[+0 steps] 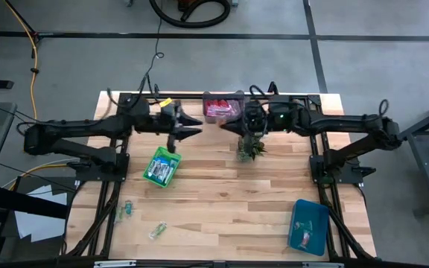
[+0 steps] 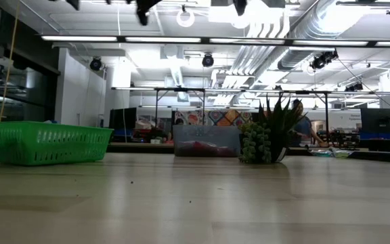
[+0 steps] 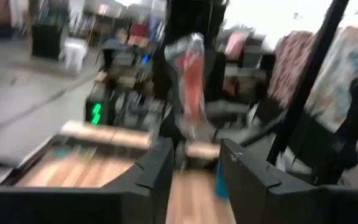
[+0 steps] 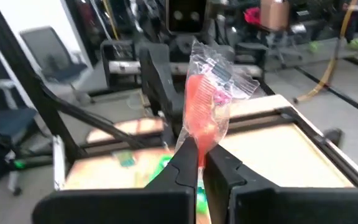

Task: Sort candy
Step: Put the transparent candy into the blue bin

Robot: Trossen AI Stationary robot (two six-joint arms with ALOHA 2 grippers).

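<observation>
My right gripper (image 4: pixel 199 163) pinches a red candy (image 4: pixel 205 112) (clear wrapper) tight. My left gripper (image 3: pixel 194 163) stands parted, empty.

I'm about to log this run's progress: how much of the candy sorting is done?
Partly done. The green bin, the clear bin at the far edge and the blue bin each already hold sweets. In hand: the right gripper is shut on a red candy, raised mid-table facing the left gripper, whose fingers stand apart. Left: loose greenish candies near the table's front left.
</observation>
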